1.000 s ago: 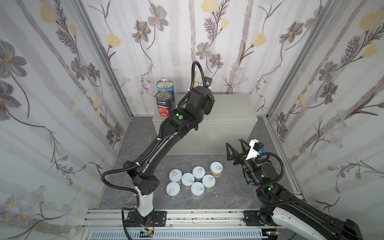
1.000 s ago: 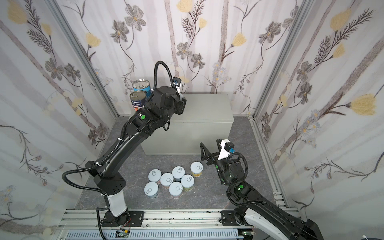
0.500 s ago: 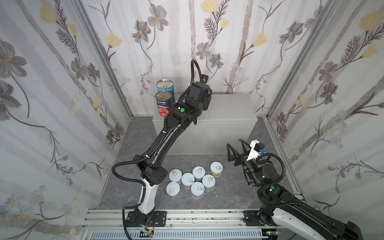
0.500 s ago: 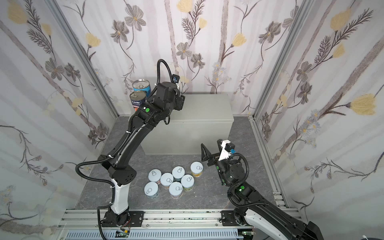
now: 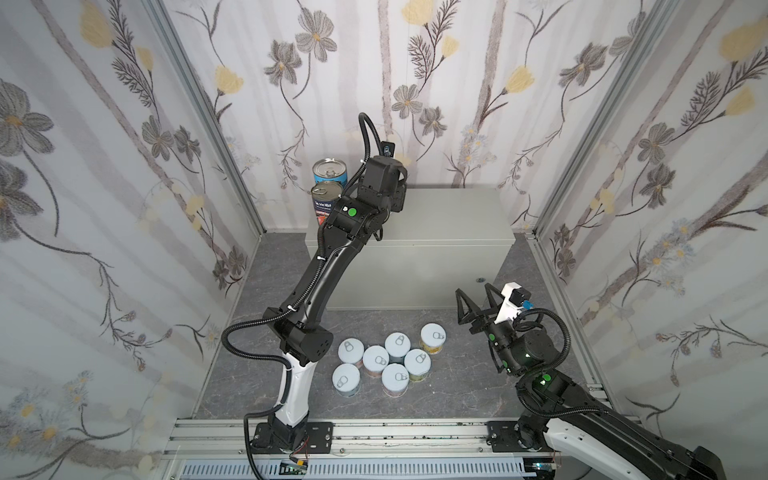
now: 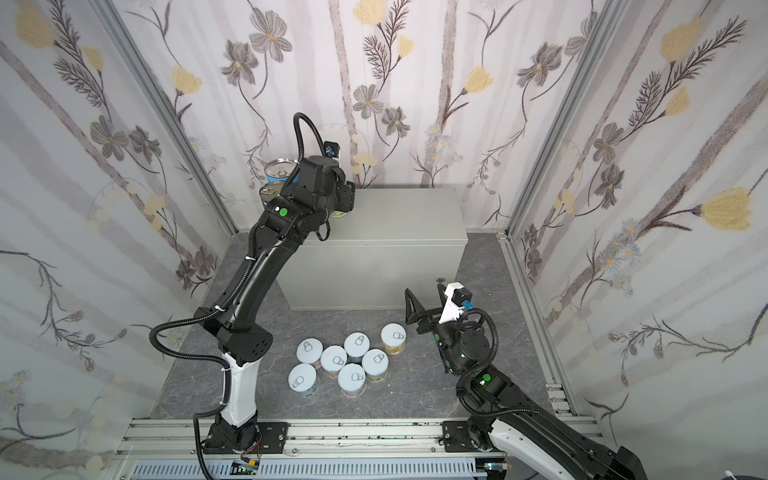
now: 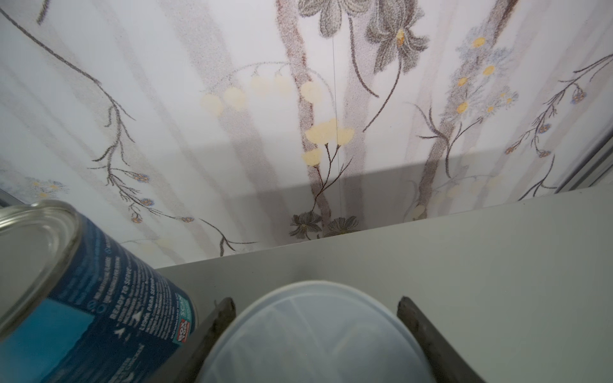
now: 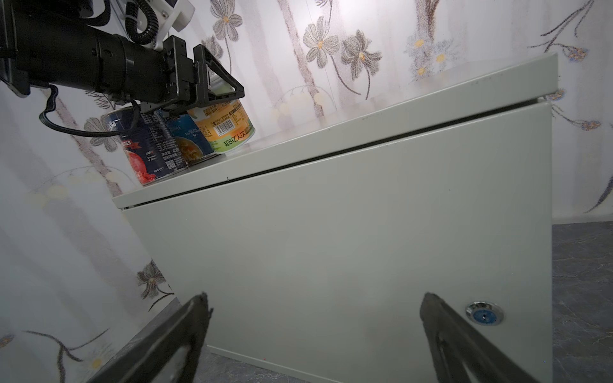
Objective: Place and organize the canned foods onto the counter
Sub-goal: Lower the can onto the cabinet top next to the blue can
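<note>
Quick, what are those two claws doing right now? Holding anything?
Left gripper: closed on a short yellow-labelled can.
Right gripper: open, holding nothing.

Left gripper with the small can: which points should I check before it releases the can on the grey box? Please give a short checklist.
1. Grip: the left gripper is shut on the small can: ok.
2. The small can is over the top of the box, inside its edges: ok.
3. Can bottom resting flat on the box: cannot tell.
4. Gap between this gripper and the blue can: cannot tell, they are very near.
5. The right gripper is open, low in front of the box, out of the way: ok.
6. All cans on the box: not ok, seven cans stand on the floor.
</note>
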Available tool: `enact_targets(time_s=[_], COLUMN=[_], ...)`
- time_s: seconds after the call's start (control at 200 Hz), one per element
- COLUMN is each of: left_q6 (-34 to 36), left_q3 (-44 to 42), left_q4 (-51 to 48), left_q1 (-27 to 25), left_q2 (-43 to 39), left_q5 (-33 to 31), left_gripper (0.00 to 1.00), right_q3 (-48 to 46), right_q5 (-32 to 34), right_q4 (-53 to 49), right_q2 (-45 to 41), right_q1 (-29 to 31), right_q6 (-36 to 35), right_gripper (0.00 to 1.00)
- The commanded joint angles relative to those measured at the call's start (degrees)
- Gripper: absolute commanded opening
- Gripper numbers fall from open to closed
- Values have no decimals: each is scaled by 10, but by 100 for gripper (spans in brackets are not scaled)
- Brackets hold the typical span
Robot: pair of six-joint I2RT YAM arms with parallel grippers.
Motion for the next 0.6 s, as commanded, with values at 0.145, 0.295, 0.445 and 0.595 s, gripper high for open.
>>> enact_targets(time_s=[0.145, 0.295, 0.445, 0.595], left_q6=[-39, -43, -44, -46], left_q3=[10, 9, 9, 10], left_q4=[25, 26, 27, 33], left_q1=[11, 16, 16, 21], left_q2=[3, 4, 3, 3], left_q5=[10, 13, 4, 10], left_gripper=[2, 8, 20, 33], right_q3=[2, 3, 5, 12], right_q5=[13, 13, 15, 16], right_q4=[-2, -2, -3, -6], right_q2=[5, 8, 13, 22], right_q1=[1, 1, 1, 0], right_q6=[9, 10, 8, 3], right_gripper=[100, 100, 100, 100])
